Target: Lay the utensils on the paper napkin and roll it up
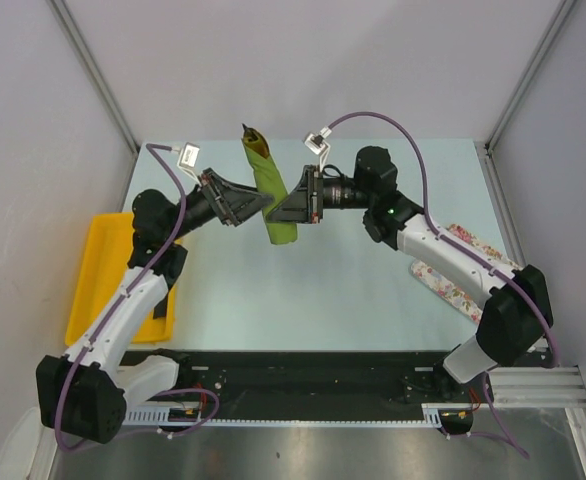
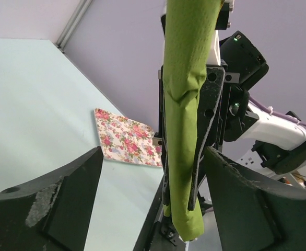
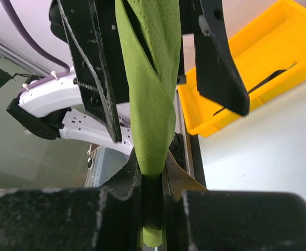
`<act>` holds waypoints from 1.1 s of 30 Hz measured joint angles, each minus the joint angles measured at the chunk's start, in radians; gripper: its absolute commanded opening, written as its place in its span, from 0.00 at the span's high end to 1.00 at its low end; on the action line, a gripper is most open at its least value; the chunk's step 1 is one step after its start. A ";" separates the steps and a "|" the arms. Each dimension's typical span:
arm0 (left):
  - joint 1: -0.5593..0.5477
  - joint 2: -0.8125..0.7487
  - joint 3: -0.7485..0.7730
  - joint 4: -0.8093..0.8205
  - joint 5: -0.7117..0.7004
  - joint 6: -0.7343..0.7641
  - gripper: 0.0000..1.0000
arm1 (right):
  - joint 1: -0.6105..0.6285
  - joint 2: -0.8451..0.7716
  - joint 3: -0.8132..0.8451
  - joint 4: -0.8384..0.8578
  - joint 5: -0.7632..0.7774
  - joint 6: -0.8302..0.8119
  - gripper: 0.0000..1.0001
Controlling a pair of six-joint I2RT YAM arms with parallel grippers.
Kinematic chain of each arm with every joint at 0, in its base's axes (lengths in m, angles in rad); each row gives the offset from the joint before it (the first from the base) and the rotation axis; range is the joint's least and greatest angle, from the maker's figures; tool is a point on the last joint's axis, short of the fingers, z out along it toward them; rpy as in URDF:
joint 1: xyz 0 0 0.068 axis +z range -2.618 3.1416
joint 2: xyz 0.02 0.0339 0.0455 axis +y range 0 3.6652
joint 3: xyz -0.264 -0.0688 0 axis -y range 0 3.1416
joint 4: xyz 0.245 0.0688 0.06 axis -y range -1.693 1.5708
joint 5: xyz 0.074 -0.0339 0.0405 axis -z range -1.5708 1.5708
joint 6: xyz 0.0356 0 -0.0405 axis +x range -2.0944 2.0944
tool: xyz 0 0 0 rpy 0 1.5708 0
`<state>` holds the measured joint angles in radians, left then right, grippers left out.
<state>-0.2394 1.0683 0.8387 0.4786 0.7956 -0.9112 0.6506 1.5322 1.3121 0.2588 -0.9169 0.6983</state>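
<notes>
A yellow plastic tray [image 1: 93,270] sits at the left edge of the pale surface [image 1: 323,290]. It is shallow and straight-walled, and a thin dark utensil [image 3: 257,89] lies in it.

The left tool [image 1: 263,207] stands wide apart. Its two black fingers [image 2: 64,204], scuffed at the edges, flank the paper napkin [image 1: 270,195] without closing on it. Whether either finger touches the paper cannot be told.

The olive-green napkin is rolled into a long, narrow tube of dimpled, creased paper. It is held up off the surface over the middle of the far half, slanting from the far edge toward the near side. A dark brownish utensil tip [image 1: 248,133] pokes out of its far end. The rest of what is inside is hidden by the wrap.

The right tool [image 3: 152,183] is clamped on the roll near its lower end. Its fingers are pressed together, with only the pinched green paper between them.

A white cloth with pink floral print [image 1: 463,270] lies flat near the right edge, partly under the right arm.
</notes>
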 measured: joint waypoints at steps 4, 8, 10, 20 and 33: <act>-0.001 0.010 -0.026 0.058 0.014 -0.066 0.31 | 0.012 0.019 0.014 0.027 0.019 0.024 1.00; -0.003 0.025 -0.046 0.111 0.023 -0.129 0.44 | 0.020 0.031 0.024 0.034 0.035 0.030 1.00; -0.003 0.026 -0.057 0.145 0.024 -0.158 0.51 | 0.023 0.037 0.025 0.035 0.043 0.031 1.00; 0.002 0.042 -0.079 0.267 0.034 -0.267 1.00 | 0.034 0.060 0.042 0.042 0.056 0.019 1.00; 0.029 -0.001 -0.085 0.127 0.045 -0.122 1.00 | 0.025 0.059 0.077 -0.066 0.053 -0.090 0.38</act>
<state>-0.2108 1.0676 0.7540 0.6056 0.8406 -1.0336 0.6754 1.5909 1.3888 0.1928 -0.8642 0.6086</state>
